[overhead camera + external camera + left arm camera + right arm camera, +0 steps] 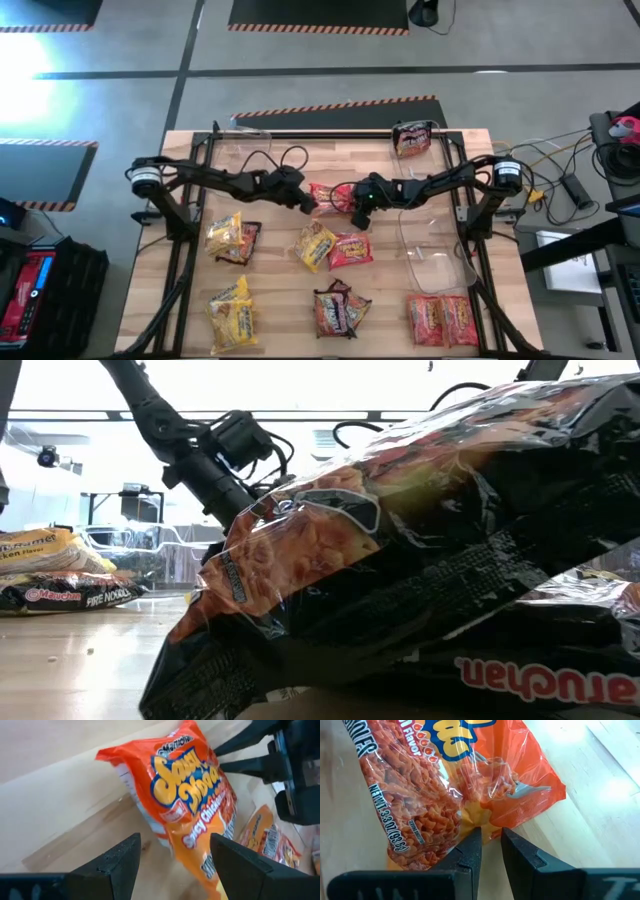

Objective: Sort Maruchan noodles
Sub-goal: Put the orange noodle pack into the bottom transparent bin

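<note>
Table centre | right gripper (487, 845), fingers pinching an orange noodle packet (328, 194) | left gripper (172, 857), fingers spread, just left of it | other packets (330, 248) nearer.

The orange noodle packet (185, 795) is thin, crinkly plastic film, glossy and partly clear, so the rough dried noodles show through. The dark packet (440, 560) nearest the low camera is shiny, creased foil-like plastic. The tabletop (270, 290) is pale wood, smooth and matt, in glued strips. The right hand (490, 847) has matt black fingers of smooth plastic.
</note>
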{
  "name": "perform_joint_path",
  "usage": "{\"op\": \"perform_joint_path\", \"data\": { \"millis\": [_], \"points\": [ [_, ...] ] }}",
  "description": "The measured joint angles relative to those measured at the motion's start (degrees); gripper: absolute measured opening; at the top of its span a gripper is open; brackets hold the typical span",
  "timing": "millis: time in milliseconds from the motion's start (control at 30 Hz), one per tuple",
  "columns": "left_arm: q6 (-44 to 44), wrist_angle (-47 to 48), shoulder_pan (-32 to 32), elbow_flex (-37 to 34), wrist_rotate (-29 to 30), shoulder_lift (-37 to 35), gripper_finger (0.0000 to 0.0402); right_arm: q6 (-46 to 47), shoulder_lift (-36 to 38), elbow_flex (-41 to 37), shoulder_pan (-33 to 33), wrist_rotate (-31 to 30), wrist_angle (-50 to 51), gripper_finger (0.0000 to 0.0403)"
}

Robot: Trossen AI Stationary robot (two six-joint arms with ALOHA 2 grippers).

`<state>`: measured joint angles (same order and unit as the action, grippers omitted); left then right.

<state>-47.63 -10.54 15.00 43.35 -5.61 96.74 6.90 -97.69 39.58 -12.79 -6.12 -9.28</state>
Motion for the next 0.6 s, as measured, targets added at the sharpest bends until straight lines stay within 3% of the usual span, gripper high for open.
{"op": "perform_joint_path", "data": {
  "millis": [300, 600],
  "points": [
    [-1.4, -12.3, 0.0, -0.1, -1.0, 7.5, 0.0220, 0.1, 0.0, -0.1, 0.0, 0.0, -0.2, 0.0067],
    [-0.2, -18.9, 0.1, -0.2, -0.3, 9.2, 0.0220, 0.1, 0.0, -0.2, 0.0, 0.0, 0.4, 0.0067]
  ]
}}
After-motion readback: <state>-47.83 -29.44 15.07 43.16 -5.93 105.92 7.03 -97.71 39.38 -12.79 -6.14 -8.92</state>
